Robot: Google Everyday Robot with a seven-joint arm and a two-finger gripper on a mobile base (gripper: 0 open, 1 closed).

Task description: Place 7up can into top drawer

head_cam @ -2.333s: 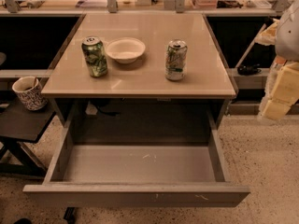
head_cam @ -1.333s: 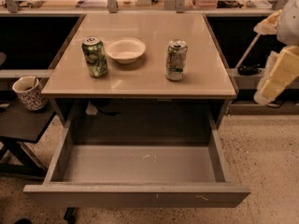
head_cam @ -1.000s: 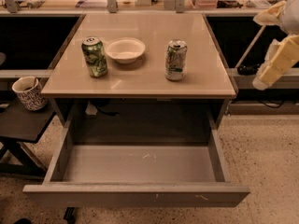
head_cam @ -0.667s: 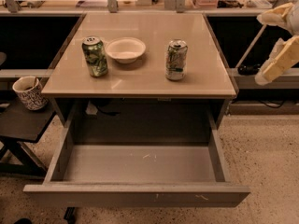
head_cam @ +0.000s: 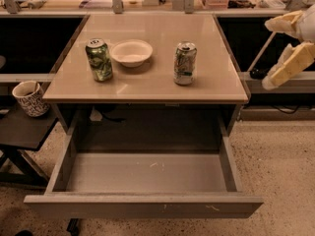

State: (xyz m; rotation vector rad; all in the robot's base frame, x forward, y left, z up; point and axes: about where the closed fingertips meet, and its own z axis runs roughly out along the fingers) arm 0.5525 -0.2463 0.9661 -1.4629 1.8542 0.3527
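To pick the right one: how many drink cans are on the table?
2. The 7up can stands right of the bowl, the green can left of it. None looks hidden. The gripper hovers right of the table.

One high, near frontal view tilted down over table (head_cam: 147, 82) and top drawer (head_cam: 142, 208), gripper (head_cam: 268, 53) at right edge.

- 7up can (head_cam: 185, 63): pale silvery, green markings, upright on the tabletop (head_cam: 147, 85), 3 o'clock from its middle.
- top drawer (head_cam: 142, 206): wide, shallow, grey, pulled open at 6 o'clock from the can; front panel scuffed.
- gripper (head_cam: 268, 55): 3 o'clock of the can, past the tabletop's edge, fingers apart.
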